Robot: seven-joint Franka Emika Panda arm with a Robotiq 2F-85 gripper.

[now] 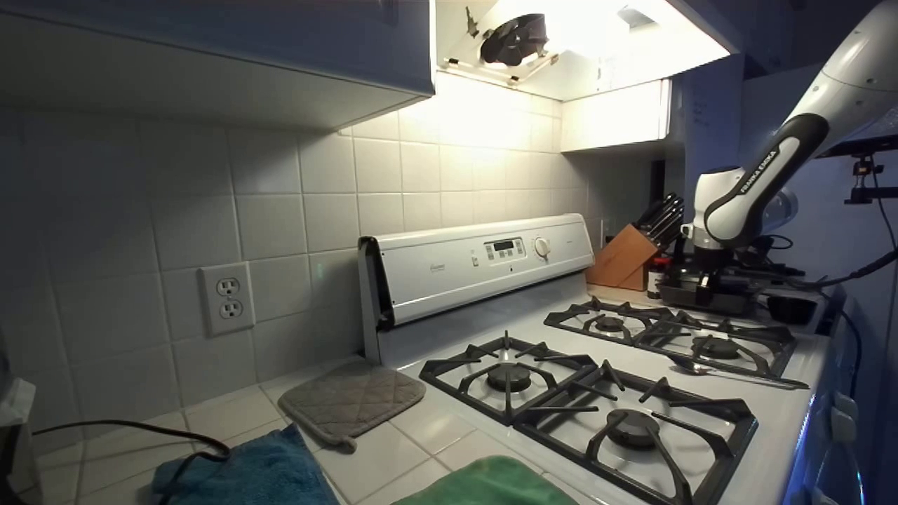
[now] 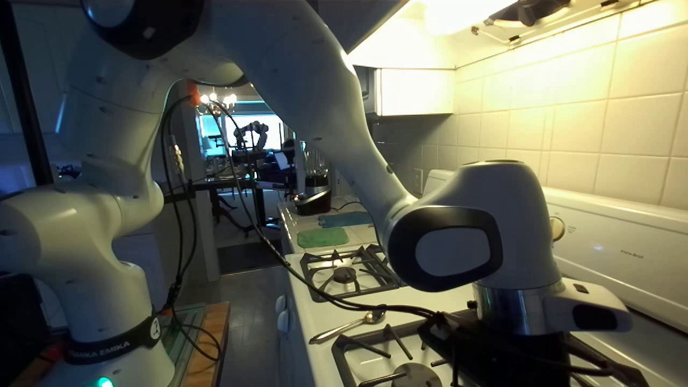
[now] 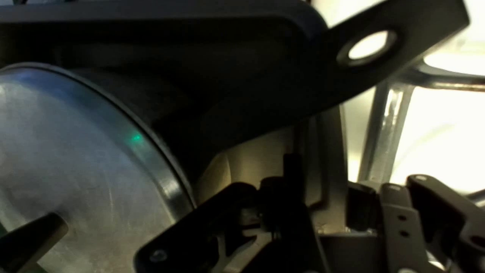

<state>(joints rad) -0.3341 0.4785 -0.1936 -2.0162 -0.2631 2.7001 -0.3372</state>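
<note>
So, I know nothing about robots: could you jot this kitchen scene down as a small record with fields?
Robot: one white arm
Hand: gripper, shut, at the dark container; whether it pinches it is hard to tell
Close by: round metal piece, dark handle with a hole
Behind: wooden knife block
Stove: four burners, metal spoon
Across the stove: green cloth, blue cloth, grey pot holder

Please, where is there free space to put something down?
Bare counter tile lies between the gray pot holder and green cloth. Bare stovetop shows between the rear grates, behind the spoon. It is crowded around the gripper, dark cookware and knife block.
</note>
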